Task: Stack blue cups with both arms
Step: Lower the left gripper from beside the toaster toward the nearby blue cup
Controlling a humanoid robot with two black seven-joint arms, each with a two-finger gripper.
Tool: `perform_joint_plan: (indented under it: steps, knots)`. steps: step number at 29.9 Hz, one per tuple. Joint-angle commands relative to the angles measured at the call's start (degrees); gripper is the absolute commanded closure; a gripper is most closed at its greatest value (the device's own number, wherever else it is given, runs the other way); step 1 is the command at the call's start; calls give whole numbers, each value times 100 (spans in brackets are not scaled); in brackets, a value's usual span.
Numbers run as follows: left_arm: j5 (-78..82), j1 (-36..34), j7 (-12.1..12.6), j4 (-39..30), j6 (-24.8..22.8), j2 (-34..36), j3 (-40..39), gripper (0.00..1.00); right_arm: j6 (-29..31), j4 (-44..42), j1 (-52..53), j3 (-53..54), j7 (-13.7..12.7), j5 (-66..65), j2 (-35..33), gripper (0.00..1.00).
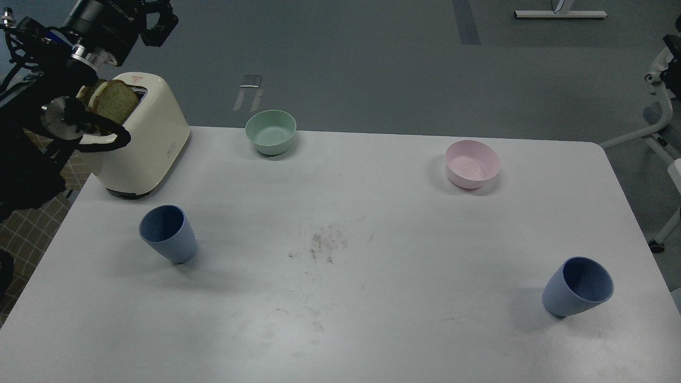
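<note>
1. Standing nearest, at about 4 o'clock on the white worktop (pixel 372 319), is the right blue cup (pixel 577 287): matte dusty blue, handleless, tapered to a narrow base, darker inside, close to the worktop's right edge.
2. Next, at about 9 o'clock, the left blue cup (pixel 168 233) matches it; the two cups are well apart, with bare, scuffed worktop between them.
3. Farther back sit two bowls: one pink bowl (pixel 472 164) at 1 o'clock, one mint-green bowl (pixel 271 132) at 11 o'clock near the far edge.
4. At 10 o'clock, one cream toaster (pixel 143 143) holds bread slices (pixel 110 101) near the left edge.
5. Farthest, the left gripper (pixel 157 21) hangs above and behind the toaster, clear of both cups; seen dark, I cannot tell whether its fingers are apart. The right arm is out of sight.
</note>
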Motion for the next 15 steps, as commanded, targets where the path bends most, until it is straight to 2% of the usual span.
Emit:
perform_joint_plan:
  steps: [1,15]
  knots:
    - [12,0,0,-5,0,2,-54,2,0,1,1,0,7,20,-40,0]
    - [56,9,0,-40,0,178,43,2,0,27,1,431,-10,99,4,0]
